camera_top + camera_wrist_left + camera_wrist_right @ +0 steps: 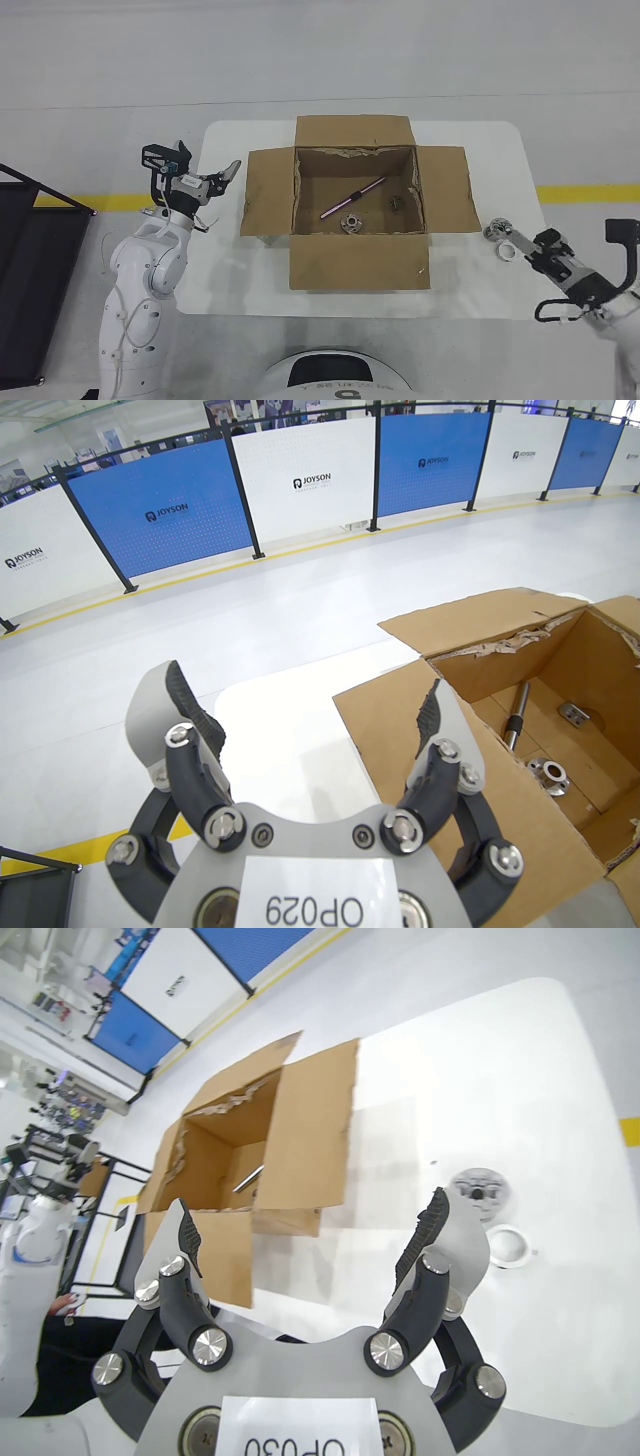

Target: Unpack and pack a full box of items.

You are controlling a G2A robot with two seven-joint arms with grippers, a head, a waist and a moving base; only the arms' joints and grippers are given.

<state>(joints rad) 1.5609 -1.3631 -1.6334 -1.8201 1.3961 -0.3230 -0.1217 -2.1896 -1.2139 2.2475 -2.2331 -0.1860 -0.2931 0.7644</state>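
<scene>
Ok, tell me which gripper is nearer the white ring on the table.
Right. The right gripper hangs open just beside the white ring; the left gripper sits left of the cardboard box, off its left flap.

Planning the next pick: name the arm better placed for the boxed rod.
Left, probably: the left gripper, open, sits nearer the cardboard box, pointing past it, with the metal rod off to its right; the right gripper is farther out.
</scene>
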